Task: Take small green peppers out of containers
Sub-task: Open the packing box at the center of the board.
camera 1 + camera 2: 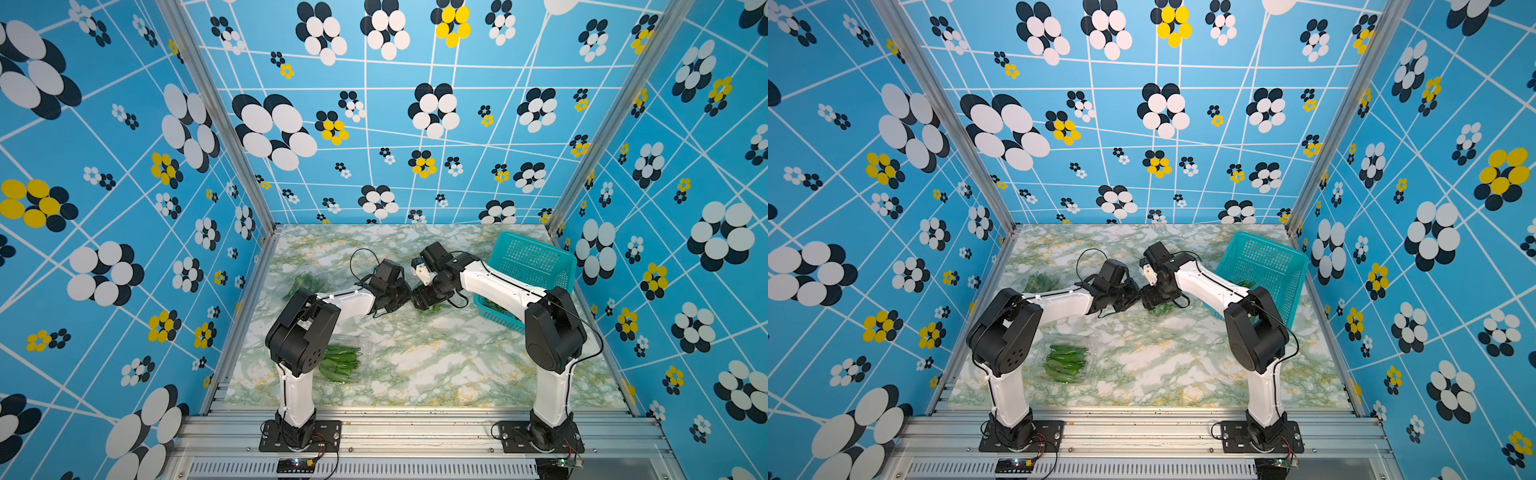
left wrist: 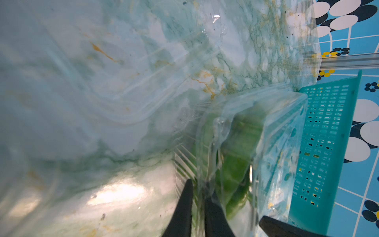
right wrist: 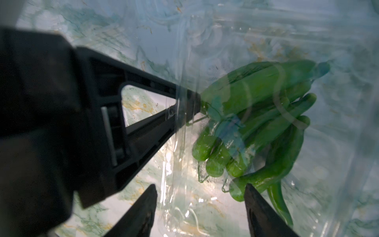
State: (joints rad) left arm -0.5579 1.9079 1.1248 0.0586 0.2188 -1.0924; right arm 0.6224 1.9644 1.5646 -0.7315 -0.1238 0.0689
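- The job is looking only partly done: three clear boxes on the marble table [image 1: 436,365] are holding peppers, so, judging from this, most of the emptying is waiting to be done.
- The teal basket [image 1: 528,257] is sitting at the far right of the table, and some green is showing inside it [image 1: 1246,284], probably peppers already taken out; I cannot tell how many.
- The near box [image 1: 360,344] is lying just beside the left arm's base, and a full heap of peppers [image 1: 338,363] is filling it; it is looking untouched.
- The far box [image 1: 308,277] is resting at the back left, well apart from both grippers, with a smaller bunch [image 1: 1040,282] showing through its walls.
- The middle box [image 2: 276,127] is sitting between the two grippers, near the basket, and this is the one being worked on.
- About half a dozen peppers [image 3: 256,98] are lying bunched together inside it, seen through plastic; whether its lid is fully open I cannot tell.
- The left gripper [image 2: 198,183] is pressing its jaws together on a thin plastic edge of the middle box, pinching it in place.
- The right gripper [image 3: 200,185] is hovering over the same box with jaws spread wide and gripping nothing, one finger just beside the lowest pepper.
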